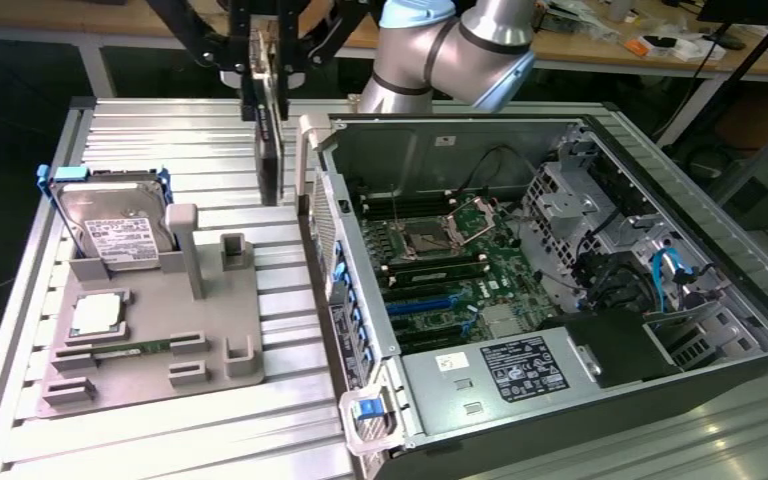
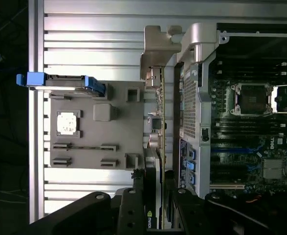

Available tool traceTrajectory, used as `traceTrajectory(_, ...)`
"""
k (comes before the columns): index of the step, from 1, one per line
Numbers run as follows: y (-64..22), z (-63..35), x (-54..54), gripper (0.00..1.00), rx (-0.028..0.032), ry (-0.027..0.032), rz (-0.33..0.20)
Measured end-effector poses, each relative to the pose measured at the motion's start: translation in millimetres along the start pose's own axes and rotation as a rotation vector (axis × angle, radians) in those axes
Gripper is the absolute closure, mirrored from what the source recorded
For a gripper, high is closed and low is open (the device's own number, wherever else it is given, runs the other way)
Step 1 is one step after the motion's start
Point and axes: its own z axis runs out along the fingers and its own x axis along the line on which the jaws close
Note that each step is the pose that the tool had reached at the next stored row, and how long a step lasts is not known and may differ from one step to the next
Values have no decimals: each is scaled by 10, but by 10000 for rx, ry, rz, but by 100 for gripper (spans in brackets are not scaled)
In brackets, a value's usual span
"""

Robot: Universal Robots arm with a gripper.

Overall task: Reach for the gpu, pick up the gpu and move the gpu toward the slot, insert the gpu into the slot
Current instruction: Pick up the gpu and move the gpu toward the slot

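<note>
Gripper (image 1: pixel 265 72): partly closed, clamped on the gpu's top edge.
gpu (image 1: pixel 269 150): hangs upright and edge-on, lifted, just outside the open case (image 1: pixel 411 150) wall.
slot (image 1: pixel 427 298): blue strip on the motherboard inside the case, well apart from the gpu.
fixture (image 1: pixel 157 335): gray, beside the case, holds 1 hard drive (image 1: pixel 117 225).

Exterior view: bright, even light from above. Ribbed worktop (image 1: pixel 157 140) beside computer case (image 1: pixel 558 300) shone pale, with mild glare along ribs. Case interior was well lit at motherboard, darker under drive bays. Grey holder (image 1: pixel 157 340) next to case cast short, soft shadows. gpu (image 1: pixel 268 130) beyond case corner read as dark slab against worktop.

Wrist view: worktop strips beside case were washed near white. Case rim glared, case interior was dim. Fingers (image 2: pixel 129 210) and floor (image 2: pixel 6 147) past worktop edge opposite case were almost black.
</note>
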Motion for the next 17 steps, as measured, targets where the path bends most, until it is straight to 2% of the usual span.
traceTrajectory(5, -27, 0, -300, 73, -1, 3, 1)
traceTrajectory(11, -44, 5, -578, 73, -1, 3, 0)
traceTrajectory(17, -62, 21, -904, 73, -1, 3, 1)
